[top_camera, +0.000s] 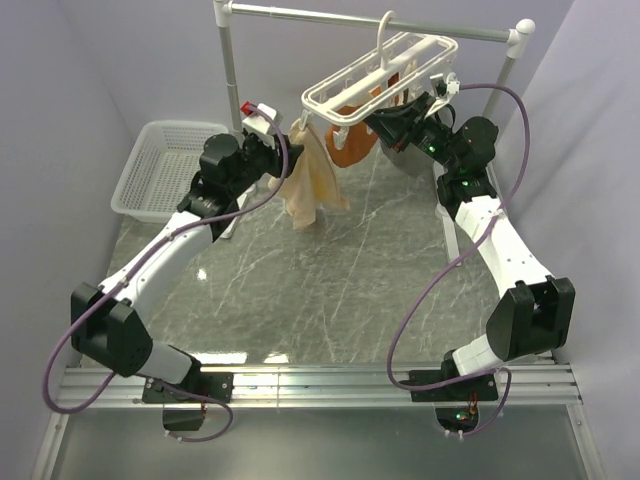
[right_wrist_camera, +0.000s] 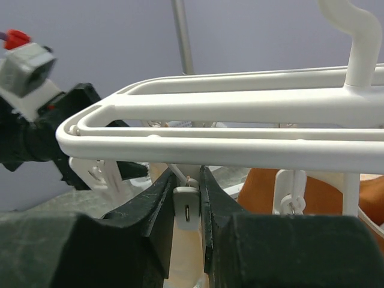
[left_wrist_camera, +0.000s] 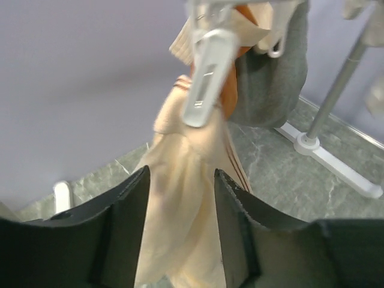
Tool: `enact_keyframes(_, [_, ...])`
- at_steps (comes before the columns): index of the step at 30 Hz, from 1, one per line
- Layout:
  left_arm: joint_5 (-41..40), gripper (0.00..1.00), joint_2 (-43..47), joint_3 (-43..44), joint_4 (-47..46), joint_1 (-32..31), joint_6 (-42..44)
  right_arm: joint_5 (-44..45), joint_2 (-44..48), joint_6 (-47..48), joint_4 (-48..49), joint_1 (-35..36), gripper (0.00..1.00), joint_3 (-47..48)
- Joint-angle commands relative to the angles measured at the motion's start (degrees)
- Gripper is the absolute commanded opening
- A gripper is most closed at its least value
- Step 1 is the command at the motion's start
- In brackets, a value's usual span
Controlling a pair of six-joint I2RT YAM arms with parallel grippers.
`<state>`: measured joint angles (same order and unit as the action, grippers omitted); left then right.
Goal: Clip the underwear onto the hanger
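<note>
Grey marble-patterned table (top_camera: 330, 290) with both arm bases at its near edge. A metal rail (top_camera: 400, 25) on grey posts crosses the far side.

White plastic rectangular hanger (top_camera: 330, 95) hangs by its hook from the rail, frame tilted, left end nearer and lower. White mesh plastic basket (top_camera: 150, 150) sits on the table at far left, well apart from the hanger.

Pale beige fabric underwear (top_camera: 312, 185) hangs bunched from the hanger's left end and does not touch the table. Rust orange garment (top_camera: 352, 148) hangs under the frame just right of the underwear. A grey garment (left_wrist_camera: 270, 84) hangs behind and right of it.

Left gripper (left_wrist_camera: 181, 177): jaws open. The 2 black fingers (left_wrist_camera: 123, 228) stand either side of the hanging underwear. The fabric brushes the right finger, with no visible gap at the left.

Right gripper (right_wrist_camera: 187, 180): jaws closed on a small white plastic clip (right_wrist_camera: 187, 210) that dangles under the near bar of the frame. Both fingertips press its sides. Pale fabric shows directly below this clip; cannot tell whether it is in the clip's mouth.

In the left wrist view, 1 long white peg (left_wrist_camera: 207, 78) hangs against the upper part of the underwear, apparently clamped on the fabric.
</note>
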<state>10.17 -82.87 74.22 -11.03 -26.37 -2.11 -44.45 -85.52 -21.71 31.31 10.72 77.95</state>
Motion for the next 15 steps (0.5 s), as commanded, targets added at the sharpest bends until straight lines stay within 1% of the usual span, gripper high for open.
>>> enact_keyframes(1, [5.46,0.53,6.4,-0.91,1.7,-1.83,5.24,-0.55,1.75,-1.14,1.74,0.88,0.1,2.64])
enact_keyframes(2, [5.99,0.56,7.28,-2.48,2.32,-2.28,6.32,-0.55,1.93,-1.14,1.74,1.14,0.09,2.29])
enact_keyframes(4, [6.87,0.57,9.56,-3.98,3.2,-4.29,9.21,0.23,2.46,-1.14,1.04,2.2,0.09,2.2])
enact_keyframes(8, [4.34,0.58,10.28,-4.79,2.68,-8.69,9.14,4.01,3.34,0.09,-2.82,4.13,0.06,2.2])
enact_keyframes(10, [2.67,0.58,9.13,-4.52,0.58,-10.62,7.31,6.2,3.95,0.44,-4.15,5.27,0.04,2.12])
enact_keyframes(12, [-0.76,0.57,7.12,-3.29,-0.31,-11.24,5.55,8.22,4.56,1.14,-6.6,5.89,0.02,2.11])
enact_keyframes(15, [-1.39,0.56,4.57,-1.53,-2.06,-11.42,0.03,13.49,5.18,1.5,-9.86,7.21,0.0,2.47])
